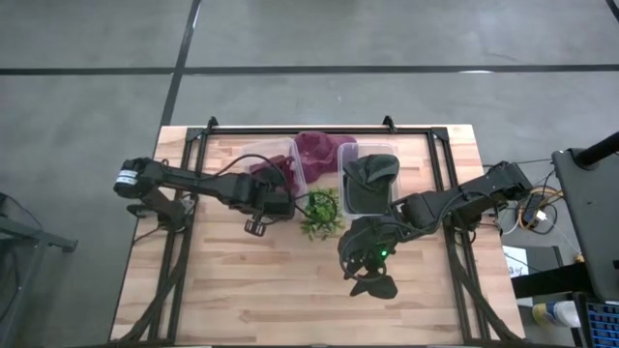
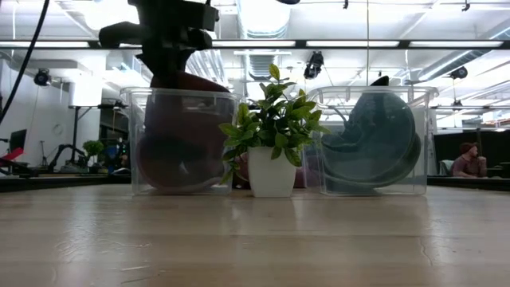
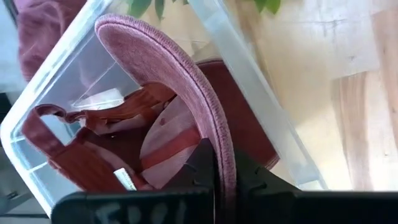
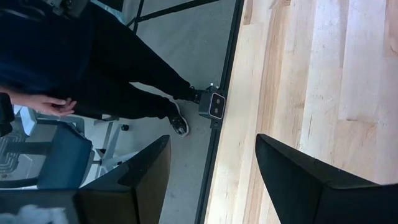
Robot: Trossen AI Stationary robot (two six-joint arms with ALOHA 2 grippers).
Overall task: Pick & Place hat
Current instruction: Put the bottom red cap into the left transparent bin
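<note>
On the wooden table [image 1: 242, 290], the left bin [image 1: 276, 164] holds the maroon hat [image 3: 186, 118]; the left gripper [image 3: 217, 177] pinches its brim, seemingly mid-placement, so release comes next. The right gripper [image 4: 211, 180] gapes empty, near. A plant [image 1: 321, 211] crowds between the bins.

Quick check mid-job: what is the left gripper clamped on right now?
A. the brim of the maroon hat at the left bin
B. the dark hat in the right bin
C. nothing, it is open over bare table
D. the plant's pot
A: the left wrist view shows the left gripper shut on the maroon hat brim, over the left bin.
</note>
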